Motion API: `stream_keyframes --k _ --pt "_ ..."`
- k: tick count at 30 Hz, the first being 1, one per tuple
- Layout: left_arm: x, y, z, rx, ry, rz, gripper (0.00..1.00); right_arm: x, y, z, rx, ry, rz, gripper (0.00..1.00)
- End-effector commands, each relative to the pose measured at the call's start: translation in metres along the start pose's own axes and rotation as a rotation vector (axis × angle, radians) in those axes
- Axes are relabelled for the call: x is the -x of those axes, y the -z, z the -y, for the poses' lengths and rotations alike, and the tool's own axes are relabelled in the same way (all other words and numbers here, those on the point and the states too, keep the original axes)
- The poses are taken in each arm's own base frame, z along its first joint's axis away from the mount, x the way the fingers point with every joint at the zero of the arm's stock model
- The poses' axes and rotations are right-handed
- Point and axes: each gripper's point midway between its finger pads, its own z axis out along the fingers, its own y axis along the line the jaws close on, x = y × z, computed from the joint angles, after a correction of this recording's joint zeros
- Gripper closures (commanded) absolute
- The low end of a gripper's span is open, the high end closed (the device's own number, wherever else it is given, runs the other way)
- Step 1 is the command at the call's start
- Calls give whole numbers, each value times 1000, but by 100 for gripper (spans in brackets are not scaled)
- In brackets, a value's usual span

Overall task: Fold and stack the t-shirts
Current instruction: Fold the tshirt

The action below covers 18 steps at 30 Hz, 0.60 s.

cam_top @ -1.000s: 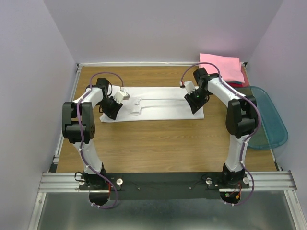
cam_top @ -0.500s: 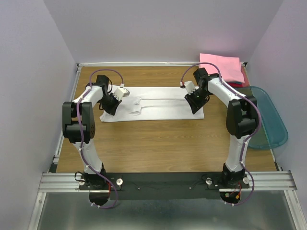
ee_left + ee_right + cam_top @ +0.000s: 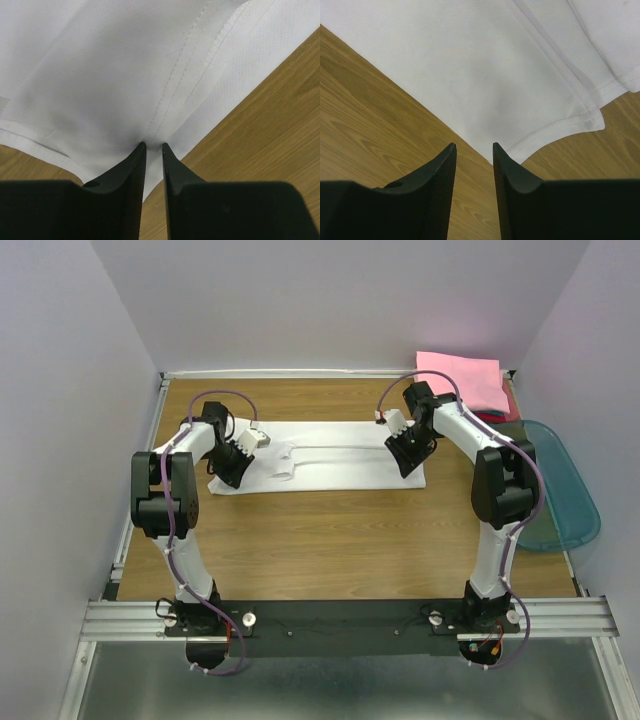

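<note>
Jaws nearly closed on the left gripper (image 3: pixel 153 145), pinching a ridge of the long, flat white fabric t-shirt (image 3: pixel 340 455); narrowly parted on the right gripper (image 3: pixel 474 146), empty above the shirt's near edge. Spread across the far middle of the brown wooden table (image 3: pixel 330 530). Risks dragging crooked if lifted by one pinch only.

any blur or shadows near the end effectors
Left wrist: left end effector dark and soft, grey shadow on the white t-shirt ahead of it; right wrist: right end effector dark too, table grain sharp; top external: evenly lit, no glare.
</note>
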Motion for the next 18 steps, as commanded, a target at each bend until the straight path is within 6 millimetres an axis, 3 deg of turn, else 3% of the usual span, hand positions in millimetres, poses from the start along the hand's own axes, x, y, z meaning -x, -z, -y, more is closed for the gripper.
stream_keyframes --k 1,5,10,18 --pt "-7 -4 -7 37 7 -25 73 -1 5 2 -15 9 -3 58" --pt "-7 -9 -10 44 12 -33 75 -2 5 3 -16 10 -6 58" --pt "-6 -10 -8 38 9 -34 86 -3 6 2 -17 10 -6 58" --pt "9 10 -13 55 -15 -5 100 -3 5 2 -15 12 -7 58"
